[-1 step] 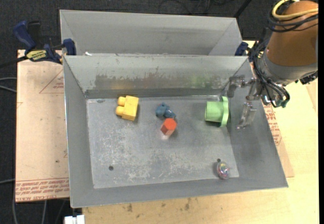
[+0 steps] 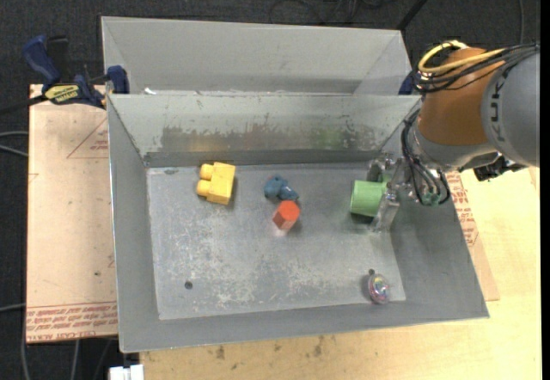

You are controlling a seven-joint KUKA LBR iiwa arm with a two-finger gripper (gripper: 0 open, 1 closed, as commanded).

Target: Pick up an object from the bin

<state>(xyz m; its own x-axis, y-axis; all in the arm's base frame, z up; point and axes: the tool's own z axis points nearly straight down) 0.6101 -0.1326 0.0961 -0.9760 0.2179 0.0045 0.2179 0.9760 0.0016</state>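
We see the gripper [image 2: 383, 198] low at the right side of the bin [image 2: 258, 284], near its right wall, touching the right side of a green, short, cylinder-like piece [image 2: 364, 199]. We cannot tell how far it is open, or if it has hold of the piece. The piece looks about as long as wide, so we cannot tell its long axis. A red-orange cube [image 2: 286, 215] lies well apart on its left.

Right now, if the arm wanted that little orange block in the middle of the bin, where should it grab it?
Probably from straight above, closing on the orange block across its left and right faces. It looks boxy with flat sides, and there is room on both of those, while the blue thing crowds its far side.
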